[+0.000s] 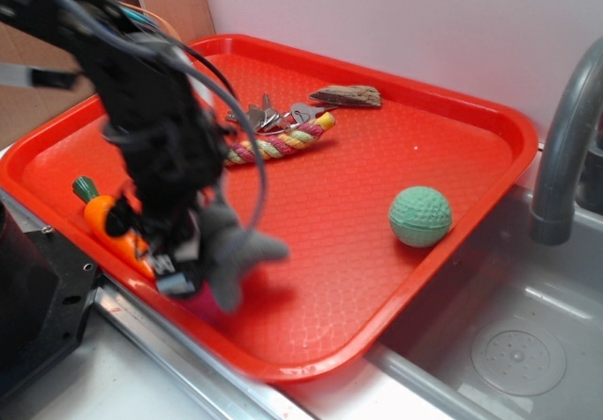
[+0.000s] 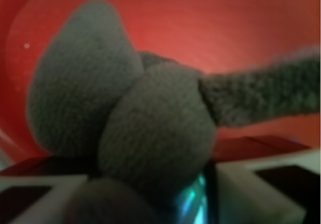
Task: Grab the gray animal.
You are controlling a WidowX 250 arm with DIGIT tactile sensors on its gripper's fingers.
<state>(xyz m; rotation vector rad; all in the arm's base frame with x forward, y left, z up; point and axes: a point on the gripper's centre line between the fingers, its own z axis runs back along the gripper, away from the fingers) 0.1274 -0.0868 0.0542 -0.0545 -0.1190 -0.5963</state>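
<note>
Red textured tray (image 1: 377, 250), fuzzy gray animal (image 1: 231, 246) gripped

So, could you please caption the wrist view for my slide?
Gripper shut on the gray animal above the red tray.

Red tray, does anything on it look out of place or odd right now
Mostly no. The gray animal hangs askew from the gripper at the red tray's front-left edge, limbs splayed and blurred. The green ball, rope toy and carrot toy lie loose; nothing looks spilled or damaged.
</note>
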